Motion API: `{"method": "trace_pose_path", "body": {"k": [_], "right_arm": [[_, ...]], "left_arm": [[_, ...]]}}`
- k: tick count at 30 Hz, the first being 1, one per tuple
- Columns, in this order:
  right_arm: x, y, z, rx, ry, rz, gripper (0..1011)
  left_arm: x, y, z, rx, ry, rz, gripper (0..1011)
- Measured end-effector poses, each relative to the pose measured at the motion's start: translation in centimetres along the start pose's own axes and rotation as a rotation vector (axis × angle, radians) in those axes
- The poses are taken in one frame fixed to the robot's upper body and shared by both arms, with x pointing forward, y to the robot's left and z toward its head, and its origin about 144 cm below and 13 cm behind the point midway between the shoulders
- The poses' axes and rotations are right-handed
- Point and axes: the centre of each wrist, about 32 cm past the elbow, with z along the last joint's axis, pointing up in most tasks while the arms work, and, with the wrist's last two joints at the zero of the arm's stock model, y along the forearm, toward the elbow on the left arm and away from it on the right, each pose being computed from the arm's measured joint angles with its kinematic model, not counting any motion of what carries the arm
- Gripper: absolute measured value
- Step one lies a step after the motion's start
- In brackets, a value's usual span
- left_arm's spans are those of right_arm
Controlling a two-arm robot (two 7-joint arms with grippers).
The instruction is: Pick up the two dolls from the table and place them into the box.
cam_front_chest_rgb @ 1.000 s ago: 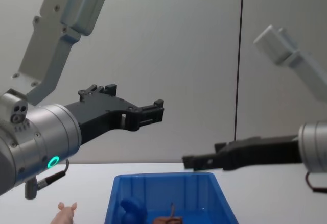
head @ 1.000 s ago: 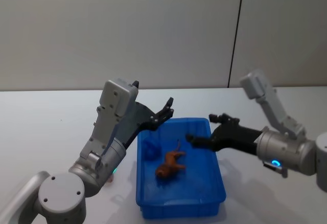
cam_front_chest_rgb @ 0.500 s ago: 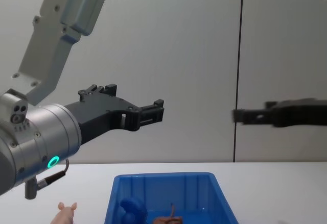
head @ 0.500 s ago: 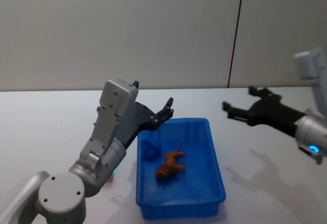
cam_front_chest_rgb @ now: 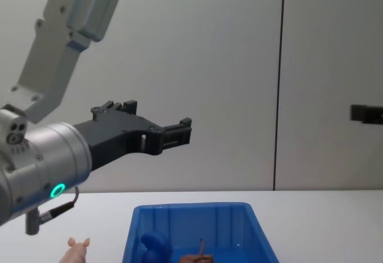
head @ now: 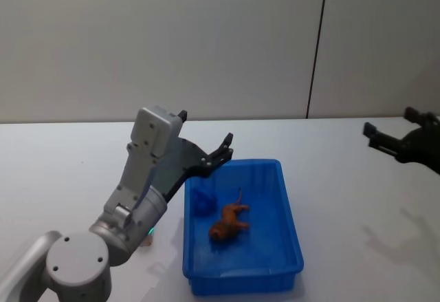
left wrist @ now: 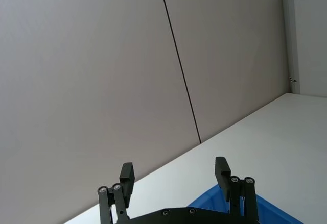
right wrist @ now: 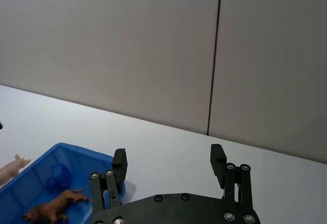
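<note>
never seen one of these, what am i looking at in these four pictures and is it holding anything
It is a robot with two arms, each ending in a two-fingered gripper. One picture looks down from its head, one looks across the table from its chest, and one comes from a camera on each wrist. On the white table stands a blue box. Inside it lie a brown toy animal and a small blue object. A pink toy lies on the table beside the box, on the robot's left. The left gripper hangs open above the box's far left corner. The right gripper is open, out to the right. Neither holds anything.
</note>
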Motion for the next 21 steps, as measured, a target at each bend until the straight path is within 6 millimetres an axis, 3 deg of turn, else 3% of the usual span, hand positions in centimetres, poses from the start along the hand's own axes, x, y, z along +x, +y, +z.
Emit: {"method": "trace_pose_path", "body": {"k": [9,21], "right_arm": [[0.7,-1.9,0.2,0.023,0.011,-0.055,1001],[0.9,-2.8,0.3,0.033,0.016,-0.082,1001]], "left_arm": [[1.0,2.0,-0.1,0.048,0.035,0.014,1001],[2.3,5.7,0.0,0.167,0.113,0.066,1001]]}}
